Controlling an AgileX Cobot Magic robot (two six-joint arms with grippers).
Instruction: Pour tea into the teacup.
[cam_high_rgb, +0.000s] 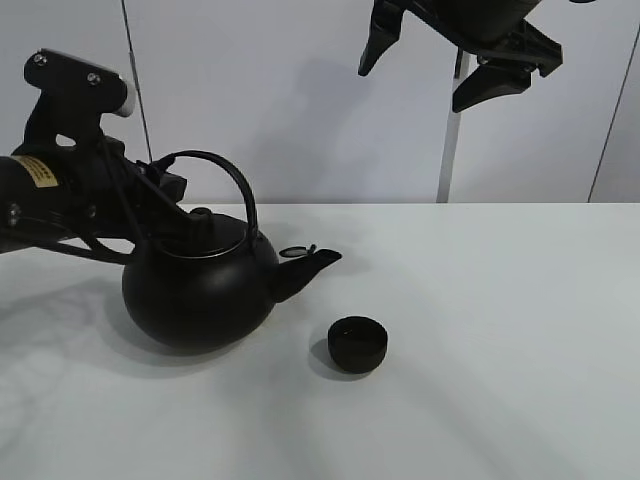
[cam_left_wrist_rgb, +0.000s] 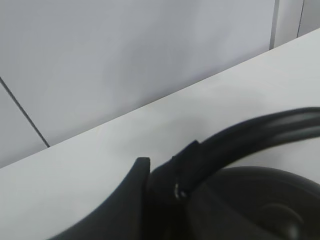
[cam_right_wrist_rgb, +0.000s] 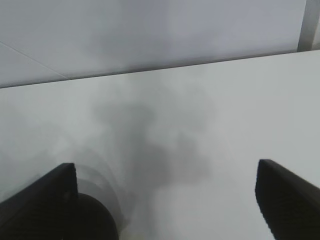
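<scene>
The large round black kettle hangs from my left gripper just above the white table, left of the middle, with its spout pointing right. The small matte-black teacup stands upright just right of and in front of the spout, apart from it. My left gripper is shut on the left part of the kettle's arched handle. The left wrist view shows one finger against the handle. My right gripper hangs open and empty high above the table; its fingertips stand wide apart.
A white wall panel with a vertical post stands behind the table. A dark rounded shape shows low in the right wrist view; I cannot tell what it is.
</scene>
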